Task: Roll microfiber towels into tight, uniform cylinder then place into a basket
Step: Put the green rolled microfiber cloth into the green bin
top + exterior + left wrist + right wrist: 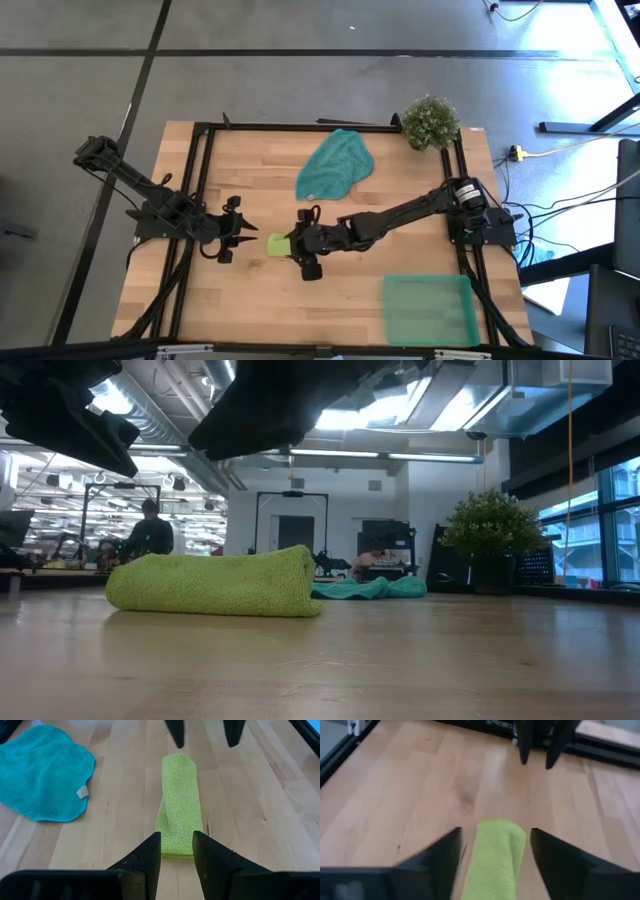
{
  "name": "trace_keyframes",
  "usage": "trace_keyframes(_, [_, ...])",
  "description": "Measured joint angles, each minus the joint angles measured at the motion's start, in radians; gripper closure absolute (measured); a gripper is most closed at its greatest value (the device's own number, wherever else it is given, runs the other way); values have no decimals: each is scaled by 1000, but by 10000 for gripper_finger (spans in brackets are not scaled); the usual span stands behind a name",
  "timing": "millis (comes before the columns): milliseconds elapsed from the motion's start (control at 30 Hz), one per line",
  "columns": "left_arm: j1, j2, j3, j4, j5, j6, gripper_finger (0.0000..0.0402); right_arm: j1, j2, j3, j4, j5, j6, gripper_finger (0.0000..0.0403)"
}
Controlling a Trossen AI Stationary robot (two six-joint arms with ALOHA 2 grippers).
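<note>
A: What could have gone wrong there?

B: The lime green towel (279, 243) lay rolled on the table (250, 300), well to the left of the basket (430, 310) and nearer the table's middle. The right gripper (495, 845) stood with its fingers spread either side of one end, touching nothing that I could see. The left gripper (176, 851) hung over the other end, fingers a narrow gap apart, gripping nothing. With no hold on it, the roll might have slackened or sprung open (soft cloth seldom keeps its coil). A lift by one end alone could have let it sag and unwind.

A: And the count?

B: Two towels: the rolled lime one, and the teal towel (337, 165) lying loose and unrolled, far behind the basket. One basket, nothing in it. One plant (431, 122), at the corner beyond the basket. Two grippers.
</note>
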State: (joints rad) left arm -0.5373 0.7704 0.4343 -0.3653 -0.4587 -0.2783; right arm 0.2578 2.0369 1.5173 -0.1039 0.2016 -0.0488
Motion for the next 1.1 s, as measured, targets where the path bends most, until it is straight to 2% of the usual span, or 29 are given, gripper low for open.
trace_keyframes(167, [0,0,0,0,0,0,294,-10,18,-1,-11,12,21,41])
trace_keyframes(233, [0,0,0,0,0,0,294,-20,21,-2,-25,11,28,13])
trace_keyframes(400, [0,0,0,0,0,0,294,-45,43,-2,-23,-43,72,20])
trace_keyframes(600, [0,0,0,1,0,0,294,-51,61,-1,-27,-47,70,5])
trace_keyframes(900, [0,0,0,2,0,0,294,-74,116,-1,-29,-48,43,4])
trace_keyframes(1100, [0,0,0,1,0,0,294,-94,156,-1,-14,-95,44,4])
